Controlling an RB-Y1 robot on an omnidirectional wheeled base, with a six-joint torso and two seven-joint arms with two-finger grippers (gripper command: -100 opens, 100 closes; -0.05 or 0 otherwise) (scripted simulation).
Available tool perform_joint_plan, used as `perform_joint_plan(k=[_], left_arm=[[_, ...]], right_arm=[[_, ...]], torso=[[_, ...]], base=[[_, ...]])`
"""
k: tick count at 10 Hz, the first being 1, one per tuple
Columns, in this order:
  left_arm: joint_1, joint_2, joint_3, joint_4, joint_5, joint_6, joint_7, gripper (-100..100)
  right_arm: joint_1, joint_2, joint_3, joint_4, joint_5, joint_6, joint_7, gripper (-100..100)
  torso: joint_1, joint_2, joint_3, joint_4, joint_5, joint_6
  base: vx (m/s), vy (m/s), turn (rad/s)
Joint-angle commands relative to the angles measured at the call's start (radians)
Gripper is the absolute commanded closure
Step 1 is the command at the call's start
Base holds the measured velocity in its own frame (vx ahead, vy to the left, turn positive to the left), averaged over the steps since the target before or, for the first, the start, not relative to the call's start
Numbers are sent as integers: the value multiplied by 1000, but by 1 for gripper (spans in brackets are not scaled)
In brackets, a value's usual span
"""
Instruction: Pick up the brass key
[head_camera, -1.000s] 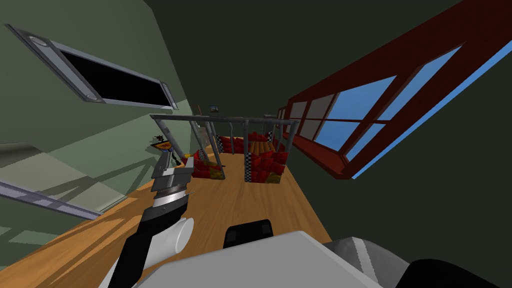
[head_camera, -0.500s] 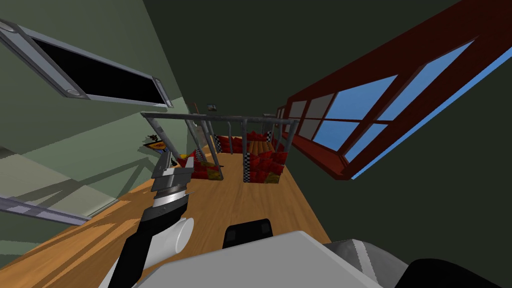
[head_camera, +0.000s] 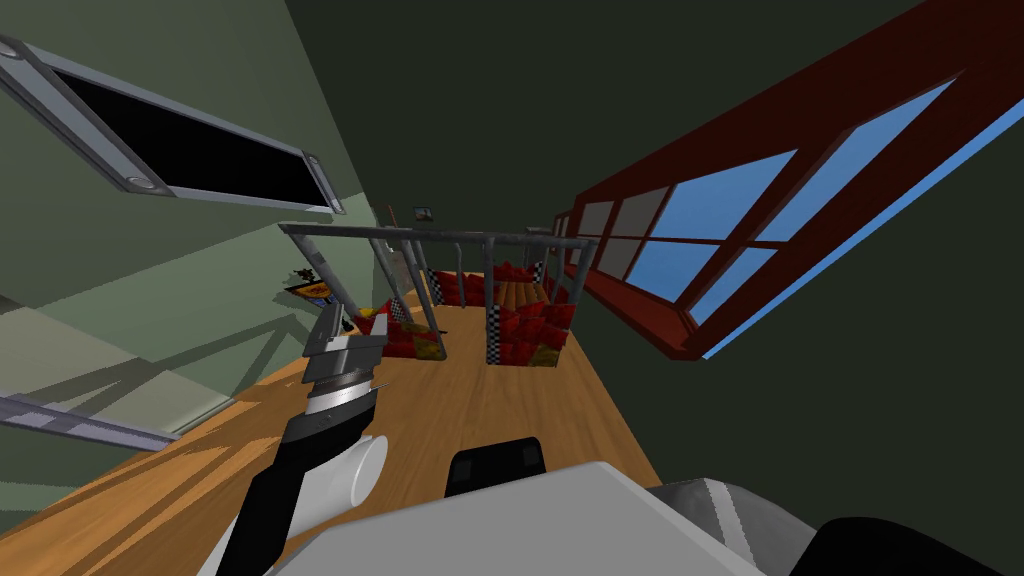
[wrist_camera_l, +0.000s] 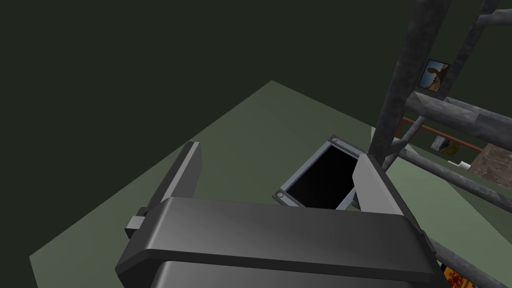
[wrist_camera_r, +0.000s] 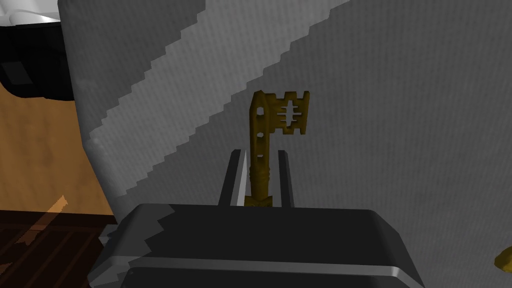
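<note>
Closest in, the right tool (wrist_camera_r: 261, 153) has its two blades drawn together on the shank of the brass key (wrist_camera_r: 260, 125). They press its sides just above the end nearest the dark body, so most of the shank and the toothed bit stick out past the fingertips. That is where I judge the main risk to lie. The blades are thin and the shank is narrow and ribbed, so the hold is small. A quick lift or a turn of the wrist could make the key pivot between the blades or slide out. Behind the key is a grey surface (wrist_camera_r: 375, 150) crossed by a paler slanting band, and I cannot tell whether the key rests on it or hangs clear. If the key is touching, a sideways pull could catch the bit and lever the key loose, so a straight rise looks safer. A second brass-coloured piece (wrist_camera_r: 504, 260) sits apart near the edge of this view. If the key fell, it might be taken for that piece. A drop could also send the key off the grey surface to the wooden floor (wrist_camera_r: 45, 165) beside it. Farther out, the left tool (wrist_camera_l: 278, 151) is raised with its blades wide apart and empty. It is close to a grey bar frame (wrist_camera_l: 400, 100), so a turn of the body might knock the arm against the bars.
</note>
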Motion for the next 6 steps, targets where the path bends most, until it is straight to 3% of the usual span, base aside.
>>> perform_joint_plan(k=[1,4,5,6], left_arm=[[0,0,0,0,0,0,0,0],[0,0,0,0,0,0,0,0],[0,0,0,0,0,0,0,0],[0,0,0,0,0,0,0,0]], right_arm=[[18,-10,42,-28,-13,-13,-43,100],[63,-36,125,-88,-46,-49,-131,100],[63,-36,131,-88,-46,-49,-149,100],[85,-49,172,-118,-63,-66,-185,100]], torso=[[0,0,0,0,0,0],[1,5,3,1,0,0],[1,5,3,1,1,-1],[2,4,2,1,0,0]], base=[[-41,28,94],[-80,24,87],[-58,23,35],[-64,22,56]])
